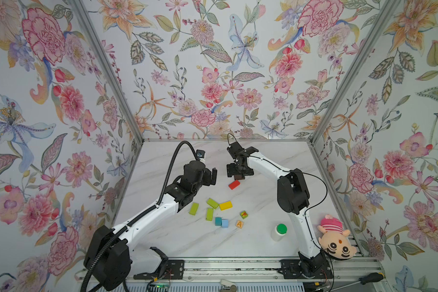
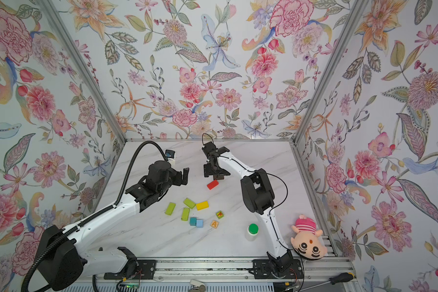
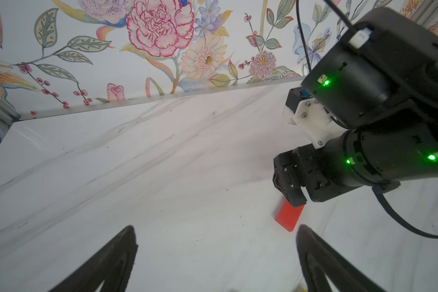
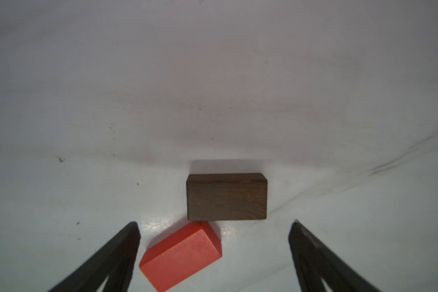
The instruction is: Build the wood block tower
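Right gripper (image 4: 215,224) hovers, fingers spread and empty, above the brown block (image 4: 226,199), red block (image 4: 181,257) touching its edge, while left gripper (image 3: 216,227) hangs splayed, grasping nothing

The brown block (image 4: 226,197) is dark stained wood, matt, with visible grain. Just beside it, the red block (image 4: 180,257) wears smooth, even paint. The marble-patterned tabletop (image 4: 213,75) under the brown block gleams faintly.

I see a white plastic bottle with a green cap (image 1: 278,232) on the marbled white counter (image 1: 268,154), near a pink-hatted plush doll (image 1: 335,240) at its edge.
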